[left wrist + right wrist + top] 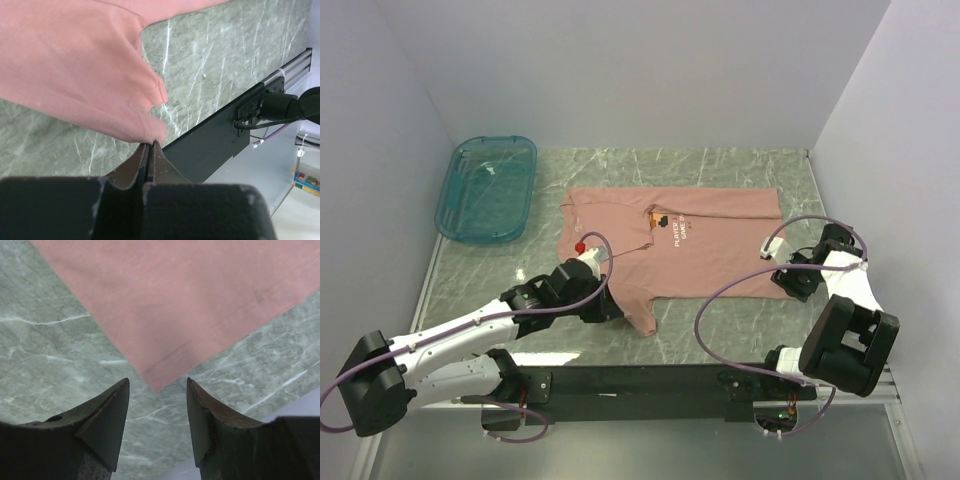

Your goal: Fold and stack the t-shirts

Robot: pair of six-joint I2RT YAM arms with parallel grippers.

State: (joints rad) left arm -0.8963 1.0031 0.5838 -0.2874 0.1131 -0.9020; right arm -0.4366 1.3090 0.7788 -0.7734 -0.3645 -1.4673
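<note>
The dusty-pink t-shirt (710,245) lies on the marble table with its far side folded over onto the front, print up, collar to the left. My left gripper (618,308) is shut on the edge of the near sleeve; in the left wrist view the closed fingertips (150,144) pinch a fold of the t-shirt (75,65) just above the table. My right gripper (782,268) is open and empty at the shirt's near right hem corner. In the right wrist view the t-shirt's corner (175,305) points into the gap of the gripper (158,381), touching neither finger.
A translucent teal bin (488,187) stands empty at the back left. The black mounting rail (640,380) runs along the near table edge, close in front of the left gripper (215,145). White walls enclose the table on three sides.
</note>
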